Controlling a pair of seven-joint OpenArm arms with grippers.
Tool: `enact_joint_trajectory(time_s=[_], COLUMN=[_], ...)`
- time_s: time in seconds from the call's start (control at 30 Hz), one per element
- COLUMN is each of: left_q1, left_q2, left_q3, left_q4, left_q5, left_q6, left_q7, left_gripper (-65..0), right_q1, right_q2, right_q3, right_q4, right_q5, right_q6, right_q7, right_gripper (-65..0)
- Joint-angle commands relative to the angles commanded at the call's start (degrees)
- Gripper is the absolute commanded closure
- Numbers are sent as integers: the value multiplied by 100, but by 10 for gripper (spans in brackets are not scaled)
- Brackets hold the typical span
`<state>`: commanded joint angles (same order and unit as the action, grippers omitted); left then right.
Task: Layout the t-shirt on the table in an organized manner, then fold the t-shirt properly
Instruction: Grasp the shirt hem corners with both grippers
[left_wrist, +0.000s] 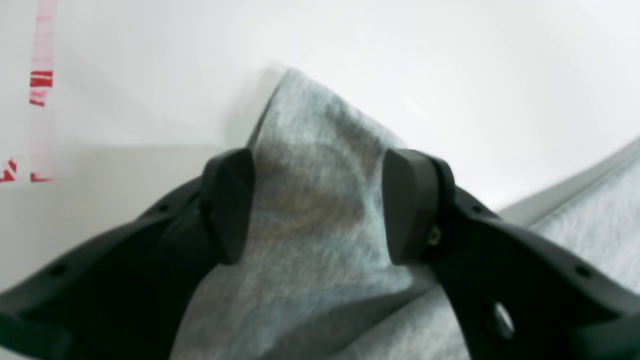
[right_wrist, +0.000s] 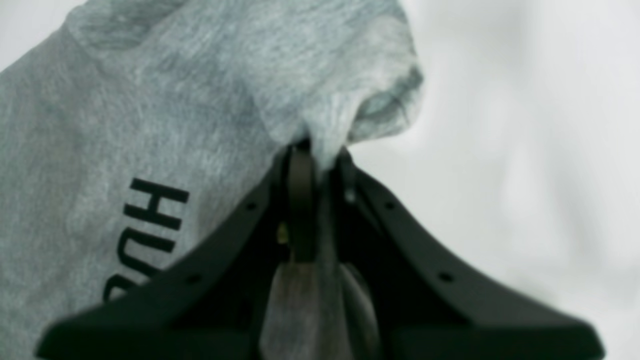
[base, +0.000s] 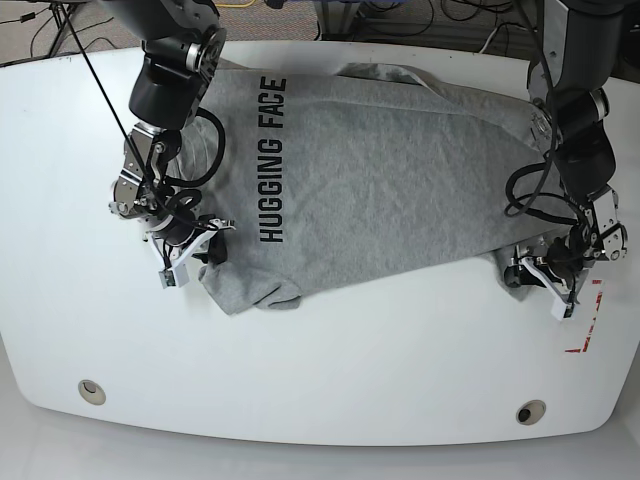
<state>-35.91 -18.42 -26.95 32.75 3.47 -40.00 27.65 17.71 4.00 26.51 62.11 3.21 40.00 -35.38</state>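
The heather-grey t-shirt (base: 380, 170) lies spread across the white table (base: 350, 370), its black "HUGGING FACE" letters facing up. My right gripper (right_wrist: 320, 160) is shut on a bunched fold of the t-shirt (right_wrist: 150, 100) close to the "HU" letters; in the base view this right gripper (base: 205, 245) is at the cloth's near-left corner. My left gripper (left_wrist: 317, 207) stands open. A raised peak of the t-shirt (left_wrist: 305, 125) sits between its fingers (left_wrist: 227, 205). In the base view this left gripper (base: 522, 272) is at the cloth's near-right corner.
A red-and-white tape mark (base: 585, 325) lies just right of the left gripper, seen also as the tape mark (left_wrist: 41, 80) in the left wrist view. Two grommet holes (base: 91, 390) (base: 529, 411) sit near the front edge. Cables run behind the table's far edge.
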Motion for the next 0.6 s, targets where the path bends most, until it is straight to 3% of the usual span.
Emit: enact_joint_trajectory(time_s=[0.23,0.37,0.6], left_q1=[18,26,123], left_q2=[-70,-308,-334], left_q3=[0,0,0], left_q4=[18,18,18], left_q5=[0,-9,0], left_q6=[0,0,0], left_q7=[-44,-44,-53], left_gripper=[-381,-381,-381], right_q1=[0,0,-9], right_q2=[-9,-18,-18], right_q3=[0,0,0], right_q4=[9,9,9], right_q5=[18,26,26], right_q6=[0,0,0], right_q7=[0,0,0], right_gripper=[-57,-57,-57])
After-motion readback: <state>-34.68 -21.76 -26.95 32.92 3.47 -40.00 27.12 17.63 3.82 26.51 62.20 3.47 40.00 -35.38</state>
